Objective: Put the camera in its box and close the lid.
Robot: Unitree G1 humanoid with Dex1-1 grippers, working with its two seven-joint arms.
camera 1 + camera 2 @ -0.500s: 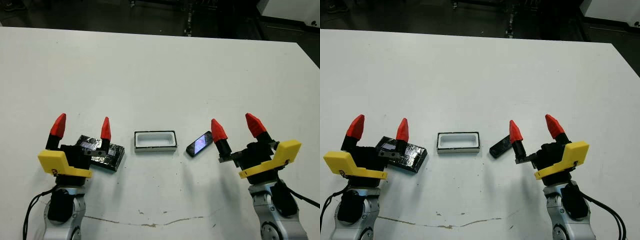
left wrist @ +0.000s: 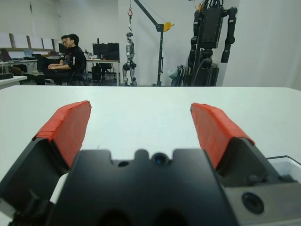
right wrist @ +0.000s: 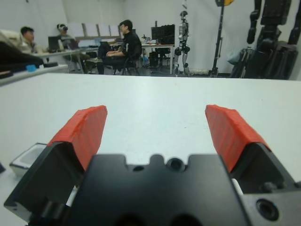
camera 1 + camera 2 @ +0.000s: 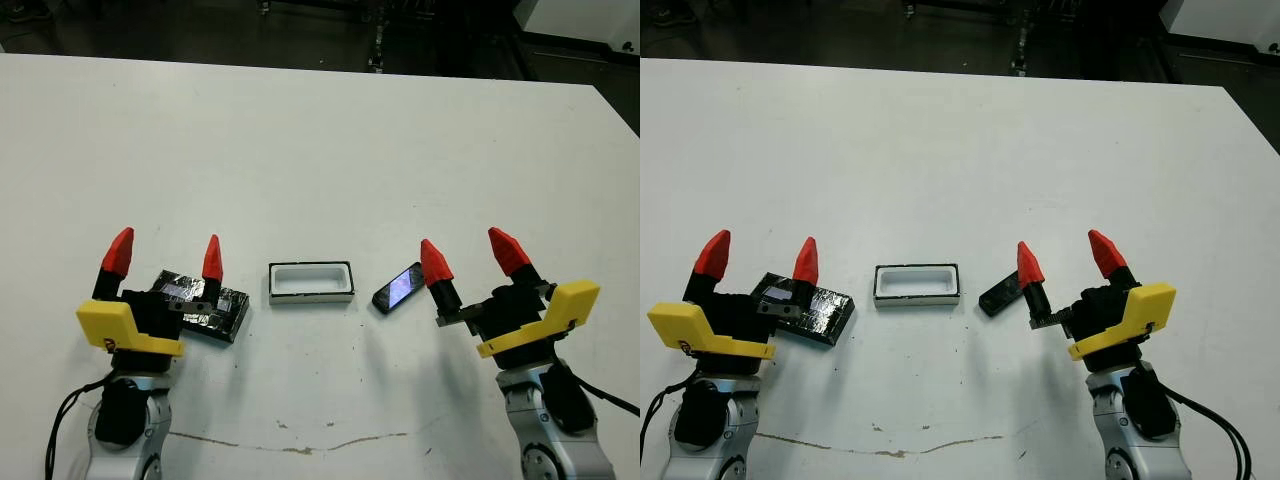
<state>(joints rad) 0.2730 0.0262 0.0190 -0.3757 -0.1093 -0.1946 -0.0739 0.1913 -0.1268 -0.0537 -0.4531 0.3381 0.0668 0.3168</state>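
The box [image 4: 311,281], a small white tray with a dark rim, sits open near the table's front middle. Just right of it lies the camera [image 4: 398,287], a glossy black oblong with a bluish face, set at a slant. The lid [image 4: 203,303], black with crinkled silvery patches, lies left of the box, partly behind my left gripper. My left gripper [image 4: 164,256] is open above the lid's near left part, holding nothing. On the other side, my right gripper [image 4: 467,254] is open too, its left fingertip [image 4: 433,260] well above the table.
A corner of the box [image 2: 285,165] shows in the left wrist view, and its end [image 3: 26,158] in the right wrist view. People [image 3: 120,47] sit at desks far beyond the table, with robot stands near them. A thin crack line [image 4: 290,445] marks the table's front.
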